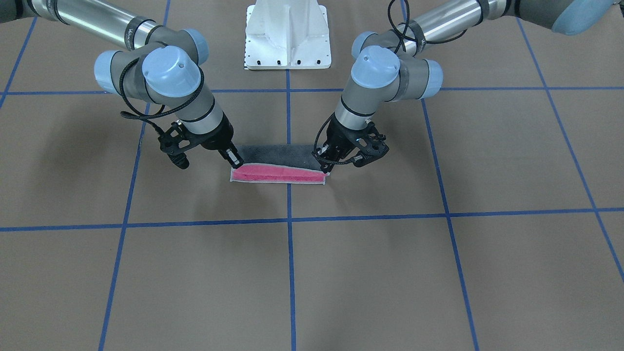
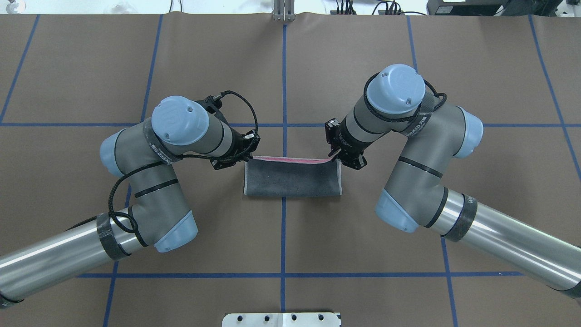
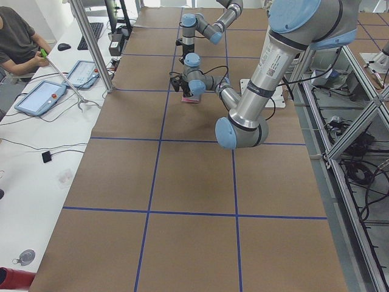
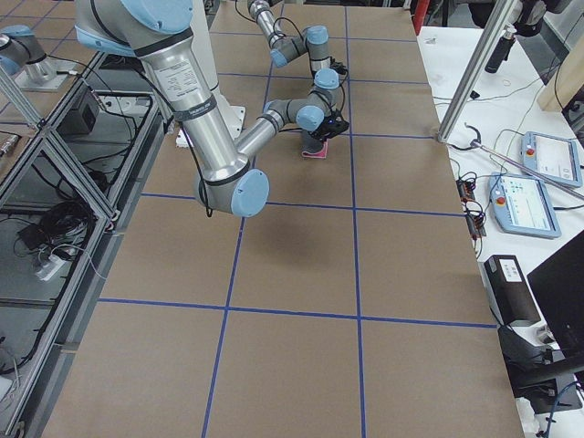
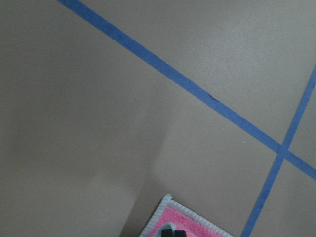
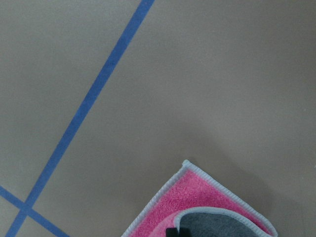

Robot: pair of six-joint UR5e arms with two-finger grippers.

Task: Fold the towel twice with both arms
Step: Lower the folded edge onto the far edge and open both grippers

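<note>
A: Where's the towel (image 1: pixel 278 174)?
B: Mid-table, across the blue tape line (image 1: pixel 291 273), half folded. The left gripper (image 1: pixel 324 169) and right gripper (image 1: pixel 236 161) each pinch 1 corner. I'd lower both evenly, edges matched, before letting go.

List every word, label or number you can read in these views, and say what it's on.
"WEED 718", roughly, first letters unclear: right strap on the right arm.
Apparently the same, blurred: left strap on the left arm.
Too small to read: tube label on the left arm.
No text: towel.
</note>
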